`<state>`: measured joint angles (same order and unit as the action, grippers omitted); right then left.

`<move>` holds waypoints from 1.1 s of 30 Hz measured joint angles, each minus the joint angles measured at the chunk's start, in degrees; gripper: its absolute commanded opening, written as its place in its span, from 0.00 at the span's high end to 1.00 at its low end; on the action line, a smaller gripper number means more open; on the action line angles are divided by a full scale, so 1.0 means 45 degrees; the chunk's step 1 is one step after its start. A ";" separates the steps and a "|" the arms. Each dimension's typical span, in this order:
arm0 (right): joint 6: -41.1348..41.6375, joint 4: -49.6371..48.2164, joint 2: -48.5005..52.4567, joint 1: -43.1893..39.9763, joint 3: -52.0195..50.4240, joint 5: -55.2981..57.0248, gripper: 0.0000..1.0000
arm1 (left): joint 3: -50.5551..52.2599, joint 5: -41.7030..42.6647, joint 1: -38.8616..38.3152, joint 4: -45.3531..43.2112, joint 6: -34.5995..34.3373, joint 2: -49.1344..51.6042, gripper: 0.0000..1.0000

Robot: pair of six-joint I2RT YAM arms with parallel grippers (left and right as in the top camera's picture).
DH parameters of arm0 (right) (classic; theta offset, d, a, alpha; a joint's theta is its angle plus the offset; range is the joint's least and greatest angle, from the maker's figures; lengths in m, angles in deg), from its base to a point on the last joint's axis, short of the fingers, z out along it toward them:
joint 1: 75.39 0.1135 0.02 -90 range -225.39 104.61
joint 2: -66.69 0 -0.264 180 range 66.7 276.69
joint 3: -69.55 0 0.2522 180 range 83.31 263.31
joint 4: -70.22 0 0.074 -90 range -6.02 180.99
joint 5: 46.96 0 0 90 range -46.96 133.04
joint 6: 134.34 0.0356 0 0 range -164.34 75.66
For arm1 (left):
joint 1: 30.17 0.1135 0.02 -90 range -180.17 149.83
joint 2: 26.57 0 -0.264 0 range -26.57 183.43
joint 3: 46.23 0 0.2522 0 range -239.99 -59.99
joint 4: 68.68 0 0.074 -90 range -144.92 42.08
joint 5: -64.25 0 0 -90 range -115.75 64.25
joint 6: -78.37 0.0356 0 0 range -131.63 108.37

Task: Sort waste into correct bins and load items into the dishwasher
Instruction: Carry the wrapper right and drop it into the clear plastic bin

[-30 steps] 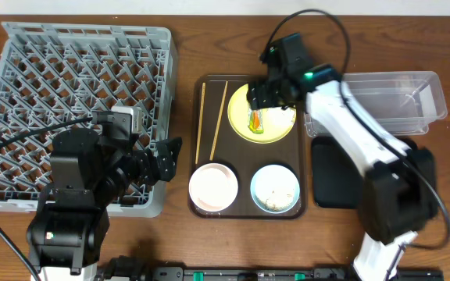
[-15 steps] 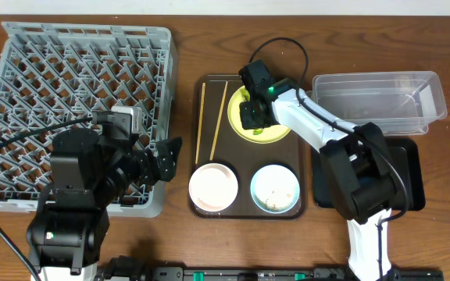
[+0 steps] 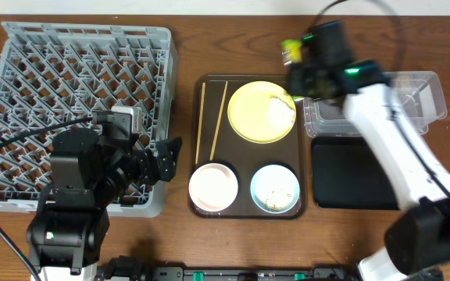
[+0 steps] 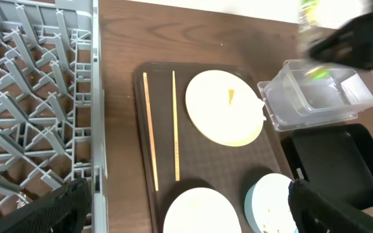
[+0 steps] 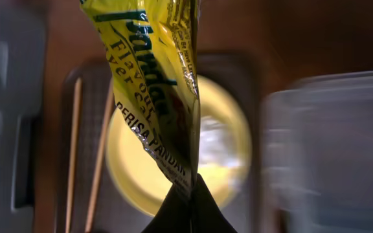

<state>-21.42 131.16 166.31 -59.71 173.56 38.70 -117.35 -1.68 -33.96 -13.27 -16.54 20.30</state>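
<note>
From overhead you saw your right end effector (image 3: 298, 59) just past the far right corner of the brown serving tray (image 3: 244, 165), clamped together on the snack wrapper (image 3: 291, 51), which showed there only as a blurred yellow-green smudge. Your right wrist camera gave you what the overhead could not: the wrapper (image 5: 153, 90) pinched at its lower end between the dark fingertips (image 5: 173, 210), its green lettering readable, with the yellow plate (image 5: 222, 168) blurred behind it. Only the overhead showed you the whole grey dish rack (image 3: 84, 117) left of the tray, with your left end effector (image 3: 168, 160) between rack and tray, fingers spread wide apart and holding nothing. On the tray you could count one yellow plate (image 3: 252, 117) in the far half with one white napkin (image 3: 280, 110) lying on its right side, two chopsticks (image 3: 202, 121) lengthwise along the left edge, and two bowls in the near half: one cream-white bowl (image 3: 212, 188) and one light blue bowl (image 3: 275, 188) with beige grains in it. The left wrist view washed the plate out so that you could not tell the napkin there. Right of the tray stood one clear tub (image 3: 401, 101) at the far end and one black tray (image 3: 350, 176) nearer you, both on the tabletop (image 3: 186, 47).
</note>
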 measured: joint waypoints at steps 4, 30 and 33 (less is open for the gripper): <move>-0.0296 0.1214 -0.0170 -0.1622 0.0024 0.0087 0.96 | 0.0000 0.0000 0.0000 -0.0005 0.0000 0.0000 0.02; 0.2327 0.1569 0.1243 -0.2657 -0.0656 -0.0015 0.99 | 0.0000 0.0000 0.0000 -0.0005 0.0000 0.0000 0.02; 0.3643 0.1413 0.1243 -0.2701 -0.0656 0.0277 0.77 | 0.0000 0.0000 0.0000 0.0000 0.0000 0.0000 0.02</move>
<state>-5.03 137.52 171.90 -71.86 170.61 39.95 -117.35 -1.68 -33.96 -13.27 -16.54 20.30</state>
